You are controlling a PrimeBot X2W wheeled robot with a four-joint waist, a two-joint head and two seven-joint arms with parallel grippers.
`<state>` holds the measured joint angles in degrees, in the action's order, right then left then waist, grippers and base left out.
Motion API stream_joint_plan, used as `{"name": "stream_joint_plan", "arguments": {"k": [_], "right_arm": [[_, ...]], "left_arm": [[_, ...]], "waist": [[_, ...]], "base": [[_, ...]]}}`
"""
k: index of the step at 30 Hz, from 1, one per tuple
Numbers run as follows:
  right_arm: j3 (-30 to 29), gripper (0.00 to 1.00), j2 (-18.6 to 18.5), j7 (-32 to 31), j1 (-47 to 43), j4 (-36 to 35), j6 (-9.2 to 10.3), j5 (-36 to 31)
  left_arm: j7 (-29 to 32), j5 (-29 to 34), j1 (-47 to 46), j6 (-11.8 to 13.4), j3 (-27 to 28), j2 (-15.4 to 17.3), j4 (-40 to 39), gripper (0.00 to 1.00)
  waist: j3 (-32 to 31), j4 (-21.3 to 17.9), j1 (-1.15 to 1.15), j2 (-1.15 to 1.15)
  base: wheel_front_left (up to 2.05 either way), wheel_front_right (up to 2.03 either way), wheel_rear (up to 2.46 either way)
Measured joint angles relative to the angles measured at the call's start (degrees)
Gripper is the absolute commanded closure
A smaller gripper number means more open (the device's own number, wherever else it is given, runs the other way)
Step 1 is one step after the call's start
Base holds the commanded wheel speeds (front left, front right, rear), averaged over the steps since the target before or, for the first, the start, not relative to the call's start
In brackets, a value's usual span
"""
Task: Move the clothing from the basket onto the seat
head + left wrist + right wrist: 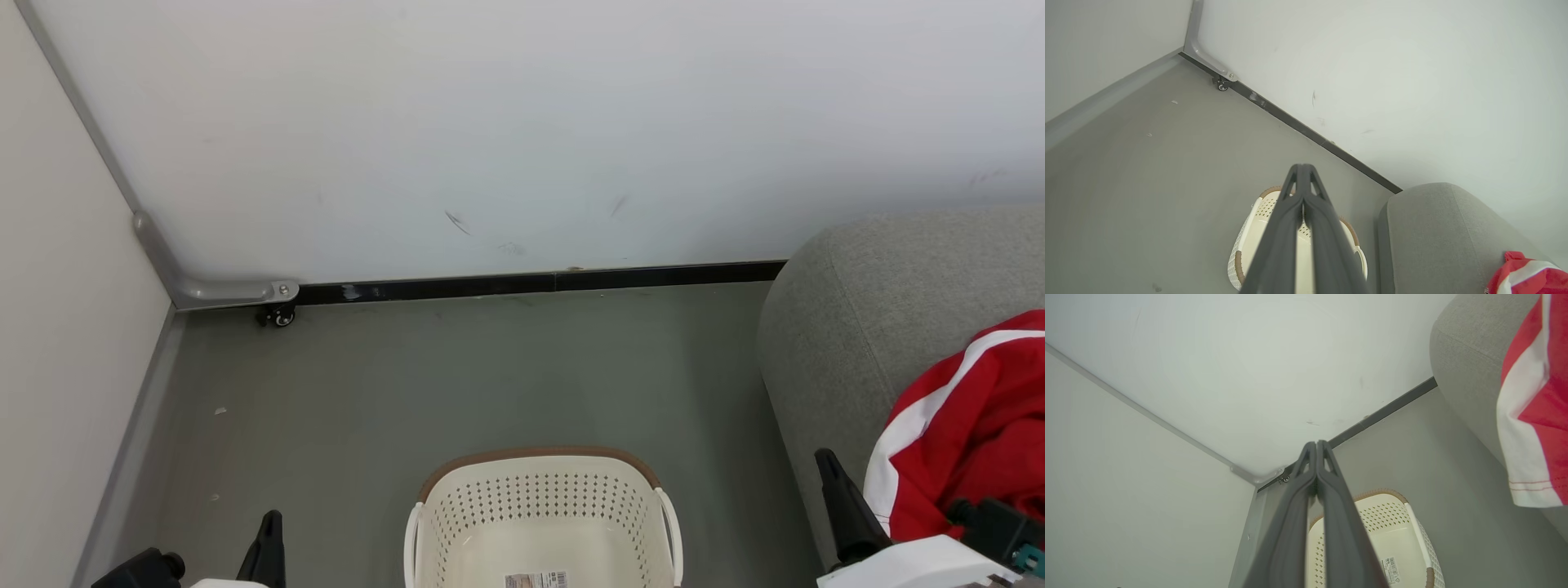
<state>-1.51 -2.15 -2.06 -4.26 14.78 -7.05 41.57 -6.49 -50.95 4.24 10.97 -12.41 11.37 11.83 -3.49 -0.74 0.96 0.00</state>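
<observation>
**1. Hands.** The left hand [1301, 169] is closed, its two dark fingers pressed together, and it carries nothing. The right hand [1316, 446] is in the same condition, with nothing between its fingers. In the head view both sit at the bottom edge. The left hand is to the left of the basket. The right hand is just beside the red cloth, and contact with it cannot be confirmed.

**2. Basket.** The basket [539, 498] stands upright on the floor [408, 384] between the two hands. The visible part of its interior, including the bottom panel with the barcode label [1392, 569], holds no clothing. The near end is cut off in the head view and covered by fingers in both wrist views, so it cannot be checked.

**3. Seat.** The clothing [971, 433] lies bunched on the seat [857, 327], to the right of the basket. It is red with white bands, and one white-edged part hangs over the cushion's side. The number of garments in the heap cannot be told.

**4. Background.** Beyond the basket, the floor runs to a pale wall [522, 122] with a dark skirting strip.

**5. Status.** The transfer appears complete or nearly so. The one remaining step is to check the hidden near end of the basket. Any garment found there must go onto the seat.
</observation>
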Motion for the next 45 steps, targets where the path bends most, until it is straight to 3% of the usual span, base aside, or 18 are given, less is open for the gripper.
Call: {"name": "stream_joint_plan", "arguments": {"k": [8, 22, 28, 45], "right_arm": [[-0.64, 1.00, 0.01, -0.56, 1.08, -0.03, 0.00, 6.62], [-2.14, 1.00, 0.01, -1.49, 2.80, 0.16, 0.00, 18.19], [-2.81, 1.00, 0.00, -1.99, 3.41, 0.21, 0.00, 23.16], [-4.35, 1.00, -0.01, -2.60, 5.70, 0.33, 0.00, 36.31]], "left_arm": [[1.55, -5.72, -0.95, -2.00, 2.11, -1.09, 0.02, 1.00], [4.47, -15.04, -2.27, -6.13, 5.83, -2.94, 0.46, 1.00], [5.59, -19.36, -2.63, -7.67, 7.42, -3.98, 0.86, 1.00], [8.60, -30.32, -4.69, -12.58, 11.62, -6.26, 1.66, 1.00]], "waist": [[0.18, 0.10, 0.02, 0.00], [1.29, 0.26, -0.64, 0.00], [1.84, 0.33, -0.82, 0.00], [2.88, 0.53, -0.91, 0.00]], "base": [[0.00, 0.00, 0.00], [0.00, 0.00, 0.00], [0.00, 0.00, 0.00], [0.00, 0.00, 0.00]]}}
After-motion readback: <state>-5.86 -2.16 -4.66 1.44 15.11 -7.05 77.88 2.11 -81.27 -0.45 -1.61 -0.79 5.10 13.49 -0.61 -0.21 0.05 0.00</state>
